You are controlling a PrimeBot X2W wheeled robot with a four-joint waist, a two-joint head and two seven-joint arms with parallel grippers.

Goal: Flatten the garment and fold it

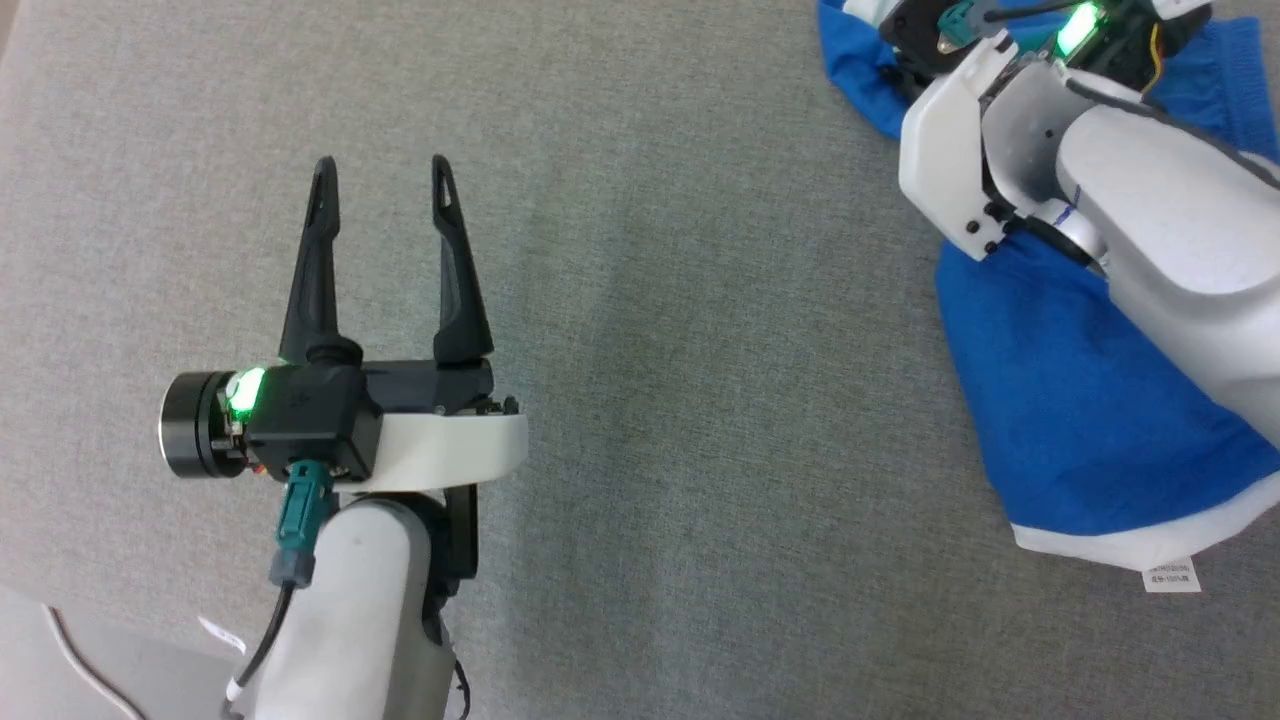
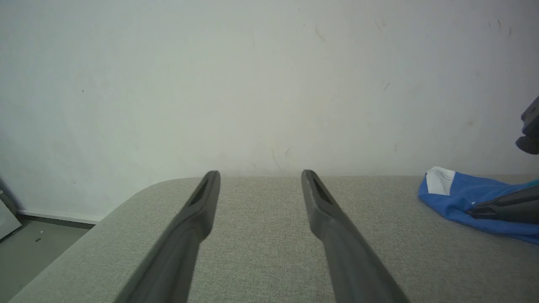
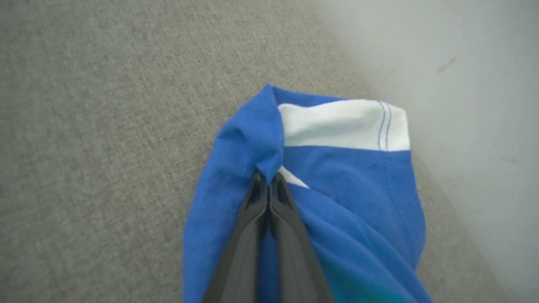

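Tightly, right fingers (image 3: 250, 223) pinching blue garment (image 3: 358, 181) fold, left fingers (image 1: 315, 270) wide apart

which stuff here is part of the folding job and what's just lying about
Job: blue garment; right gripper shut on a fold of it; left gripper, open.
Just there: grey padded surface; wall; floor.

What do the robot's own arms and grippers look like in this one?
White glossy shells cover the left arm and right arm. The left gripper has two long tapering dark fingers with slotted tips, a black base, green light and teal cable plug. The right gripper has matching dark fingers.
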